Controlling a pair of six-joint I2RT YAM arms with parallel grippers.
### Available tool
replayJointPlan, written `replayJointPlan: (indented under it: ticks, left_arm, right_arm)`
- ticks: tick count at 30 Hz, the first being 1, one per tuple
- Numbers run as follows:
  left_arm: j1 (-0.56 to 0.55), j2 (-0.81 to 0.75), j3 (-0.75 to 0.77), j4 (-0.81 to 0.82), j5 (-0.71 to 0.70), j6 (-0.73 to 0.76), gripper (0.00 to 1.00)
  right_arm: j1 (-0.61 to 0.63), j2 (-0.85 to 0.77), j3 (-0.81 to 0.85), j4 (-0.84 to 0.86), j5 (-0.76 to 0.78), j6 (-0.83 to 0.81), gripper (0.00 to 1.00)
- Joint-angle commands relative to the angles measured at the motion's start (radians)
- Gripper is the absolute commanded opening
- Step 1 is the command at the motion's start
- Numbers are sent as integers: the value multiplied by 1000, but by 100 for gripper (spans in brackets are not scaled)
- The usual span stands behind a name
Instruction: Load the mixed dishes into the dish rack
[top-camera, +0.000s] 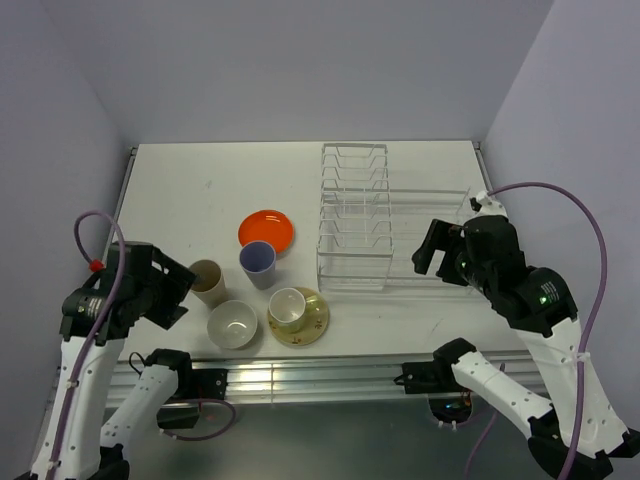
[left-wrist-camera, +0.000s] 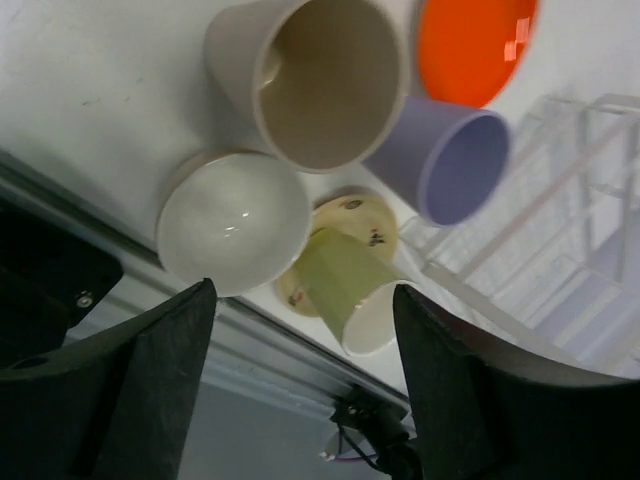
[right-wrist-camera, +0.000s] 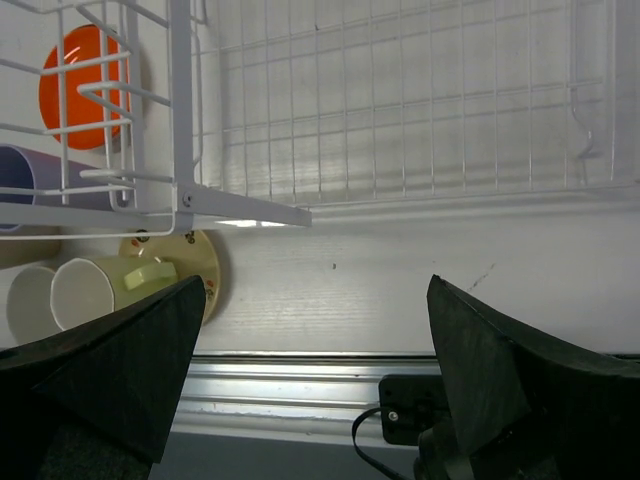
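The dishes stand at the table's front left: orange plate (top-camera: 266, 230), lavender cup (top-camera: 258, 264), tan cup (top-camera: 207, 282), off-white bowl (top-camera: 232, 325), and a pale yellow-green cup (top-camera: 287, 307) standing on the cream-yellow saucer (top-camera: 312, 322). The clear wire dish rack (top-camera: 380, 215) stands right of them, with no dishes in it. My left gripper (top-camera: 180, 293) is open and empty, just left of the tan cup. The left wrist view shows the tan cup (left-wrist-camera: 320, 80), bowl (left-wrist-camera: 232, 220) and yellow-green cup (left-wrist-camera: 350, 290). My right gripper (top-camera: 428, 250) is open and empty above the rack's front right.
The right wrist view shows the rack's basket grid (right-wrist-camera: 400, 110) ahead, the saucer (right-wrist-camera: 195, 260) and yellow-green cup (right-wrist-camera: 110, 285) at left, and the table's metal front rail (right-wrist-camera: 300, 390) below. Grey walls close in the back and sides.
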Motion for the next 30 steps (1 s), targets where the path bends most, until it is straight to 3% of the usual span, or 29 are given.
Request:
replayJointPlan:
  ticks: [1,6,14,20,30]
  left_arm:
    - [-3,55,-97,-35,46,53,75]
    - [-3,120,-148,-18,22,111,73]
    - [-3,127,-248,178,64,185,75]
    - [-3,103,-348,313,140,265,72]
    - [-14,164,-369,258,48,247,73]
  right_arm:
    - [1,39,72,18,25,-30,100]
    - [1,40,69,28,16,-47,100]
    - [-1,-15,34,96,-117,-52,100]
    - [-1,-43,32,110,-134,-59,100]
    - [-1,-73,14,114,-125,-52,100]
